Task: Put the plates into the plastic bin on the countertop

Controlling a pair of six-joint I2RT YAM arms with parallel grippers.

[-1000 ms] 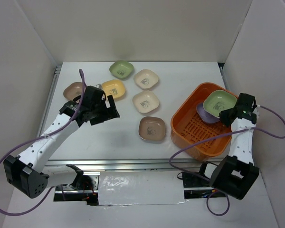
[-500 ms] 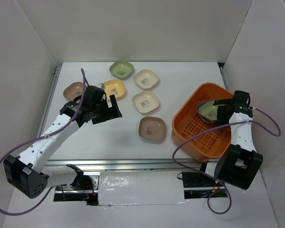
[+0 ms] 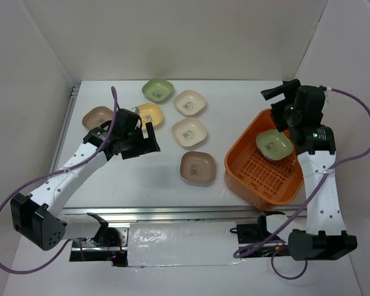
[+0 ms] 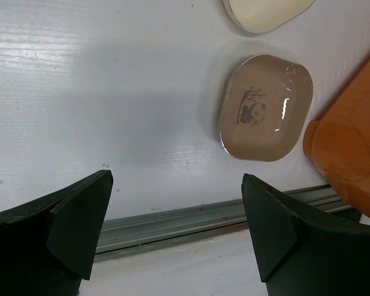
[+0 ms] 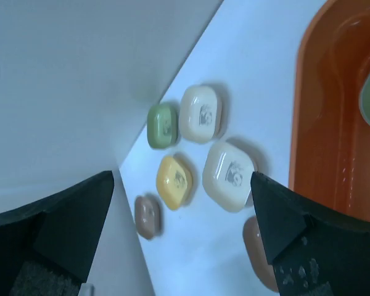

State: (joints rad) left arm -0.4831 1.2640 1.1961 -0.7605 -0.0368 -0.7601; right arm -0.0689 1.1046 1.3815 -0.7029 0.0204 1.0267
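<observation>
Several plates lie on the white countertop (image 3: 234,98): green (image 3: 157,90), two cream (image 3: 190,103) (image 3: 189,132), yellow (image 3: 149,114), brown (image 3: 97,117) and another brown (image 3: 197,167). One green plate (image 3: 273,144) rests inside the orange plastic bin (image 3: 265,179). My right gripper (image 3: 274,108) hangs open and empty above the bin's far left corner. My left gripper (image 3: 151,139) is open and empty, just in front of the yellow plate. The left wrist view shows the brown plate (image 4: 265,108) ahead and to the right of the left gripper (image 4: 179,228). The right gripper (image 5: 182,234) looks across the loose plates (image 5: 230,174).
A metal rail (image 3: 172,211) runs along the countertop's near edge, also seen as the rail (image 4: 203,219) below the left fingers. White walls enclose the left, back and right sides. The bin's corner (image 4: 351,160) lies close to the right of the brown plate.
The right gripper opened, left the green plate in the bin, then rose and swung toward the back. The left gripper drifted slightly to the right.
</observation>
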